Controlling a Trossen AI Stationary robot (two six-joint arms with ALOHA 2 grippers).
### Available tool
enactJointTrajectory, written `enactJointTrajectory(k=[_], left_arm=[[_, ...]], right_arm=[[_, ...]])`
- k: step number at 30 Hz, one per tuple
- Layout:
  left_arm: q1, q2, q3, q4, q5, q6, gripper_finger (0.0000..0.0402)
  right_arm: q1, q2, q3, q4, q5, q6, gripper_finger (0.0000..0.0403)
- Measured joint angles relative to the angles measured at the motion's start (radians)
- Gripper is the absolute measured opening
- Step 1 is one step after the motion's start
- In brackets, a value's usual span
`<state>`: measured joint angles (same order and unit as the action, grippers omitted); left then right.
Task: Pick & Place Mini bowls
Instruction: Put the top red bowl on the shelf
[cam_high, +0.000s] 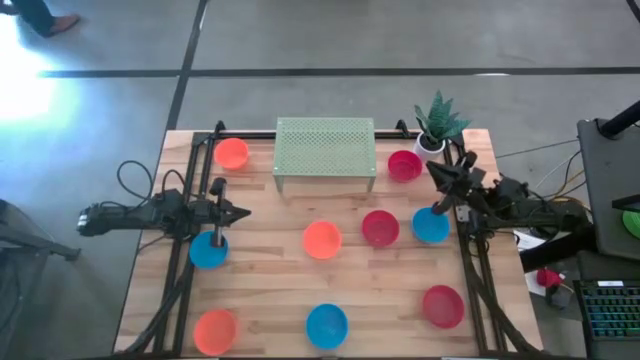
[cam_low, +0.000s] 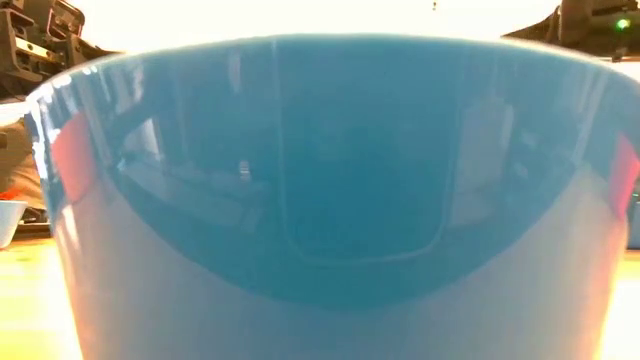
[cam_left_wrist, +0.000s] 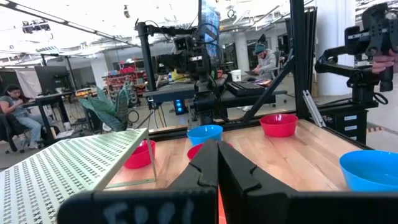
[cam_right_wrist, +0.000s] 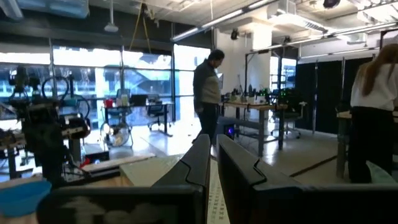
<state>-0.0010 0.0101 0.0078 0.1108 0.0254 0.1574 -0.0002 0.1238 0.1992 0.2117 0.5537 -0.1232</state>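
Several mini bowls rest on their bases on the wooden table (cam_high: 270, 290): orange ones (cam_high: 232, 153) (cam_high: 322, 240) (cam_high: 215, 330), red ones (cam_high: 404, 165) (cam_high: 380, 228) (cam_high: 442, 306) and blue ones (cam_high: 208, 250) (cam_high: 431, 226) (cam_high: 327, 325). My left gripper (cam_high: 243, 212) is shut and empty at the table's left, above and just beyond the left blue bowl. Its fingers (cam_left_wrist: 217, 155) point toward the right edge. My right gripper (cam_high: 430, 169) is shut and empty at the far right, between the far red bowl and the right blue bowl. One blue bowl (cam_low: 320, 200) fills the low view.
A green perforated rack (cam_high: 325, 155) stands at the table's far middle and also shows in the left wrist view (cam_left_wrist: 68, 168). A white pot with a green plant (cam_high: 437, 125) stands at the far right corner. People stand in the room beyond (cam_right_wrist: 208, 93).
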Motion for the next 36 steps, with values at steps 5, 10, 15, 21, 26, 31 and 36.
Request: enactJointTrajectory(k=[5, 10, 15, 21, 26, 31, 36], left_arm=[[0.0, 0.0, 0.0, 0.0, 0.0, 0.0, 0.0], [0.0, 0.0, 0.0, 0.0, 0.0, 0.0, 0.0], [0.0, 0.0, 0.0, 0.0, 0.0, 0.0, 0.0], [0.0, 0.0, 0.0, 0.0, 0.0, 0.0, 0.0], [0.0, 0.0, 0.0, 0.0, 0.0, 0.0, 0.0], [0.0, 0.0, 0.0, 0.0, 0.0, 0.0, 0.0], [0.0, 0.0, 0.0, 0.0, 0.0, 0.0, 0.0]], right_arm=[[0.0, 0.114, 0.101, -0.098, 0.002, 0.105, 0.0028], [0.0, 0.232, 0.247, -0.309, 0.044, 0.278, 0.0028], [-0.001, 0.358, 0.379, -0.502, 0.055, 0.431, 0.0028], [-0.001, 0.507, 0.513, -0.727, 0.096, 0.618, 0.0028], [-0.001, 0.613, 0.596, -0.878, 0.147, 0.701, 0.0028], [-0.001, 0.697, 0.642, -0.899, 0.149, 0.701, 0.0028], [-0.011, 0.781, 0.697, -0.969, 0.146, 0.773, 0.0029]])
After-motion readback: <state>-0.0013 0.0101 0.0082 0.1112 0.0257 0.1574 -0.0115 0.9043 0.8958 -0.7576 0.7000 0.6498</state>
